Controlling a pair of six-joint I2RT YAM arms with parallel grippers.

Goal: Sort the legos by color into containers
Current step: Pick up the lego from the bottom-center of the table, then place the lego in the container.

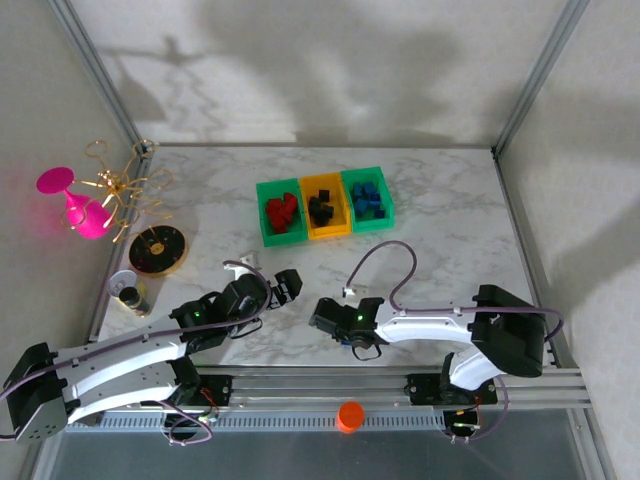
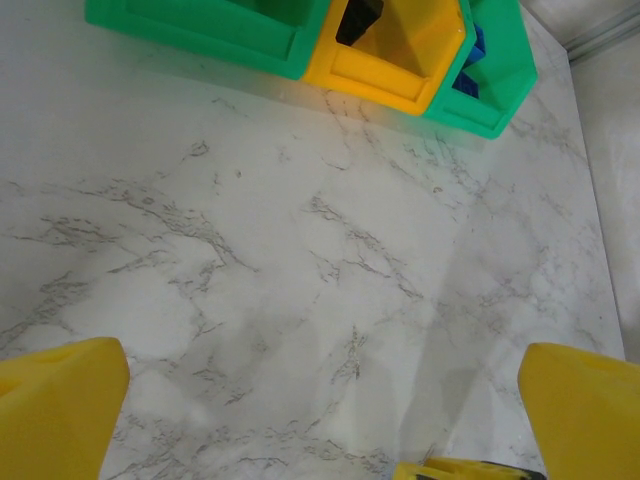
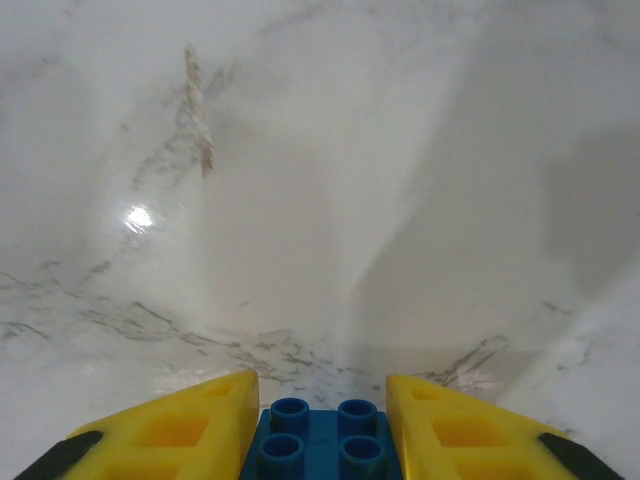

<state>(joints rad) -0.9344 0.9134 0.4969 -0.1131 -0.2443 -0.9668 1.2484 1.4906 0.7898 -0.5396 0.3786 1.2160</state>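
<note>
Three joined containers stand at the back middle: a green bin [image 1: 263, 215] with red legos [image 1: 282, 212], a yellow bin [image 1: 326, 179] with black legos [image 1: 320, 208], and a green bin [image 1: 385, 195] with blue legos [image 1: 368, 202]. Low over the marble near the front, my right gripper [image 1: 320, 318] [image 3: 321, 385] is shut on a blue lego [image 3: 320, 445], studs up, with a yellow finger pressed on each side. My left gripper [image 1: 290, 284] [image 2: 320, 420] hangs open above bare marble, its fingers [image 2: 60, 400] wide apart. The bins [image 2: 390, 65] lie ahead of it.
A round black-and-gold dish [image 1: 157, 249], a small jar [image 1: 130, 293], a pink goblet [image 1: 75, 205] and a gold wire ornament [image 1: 120, 180] crowd the left side. An orange cap [image 1: 350, 415] sits on the front rail. Frame posts stand at the back corners.
</note>
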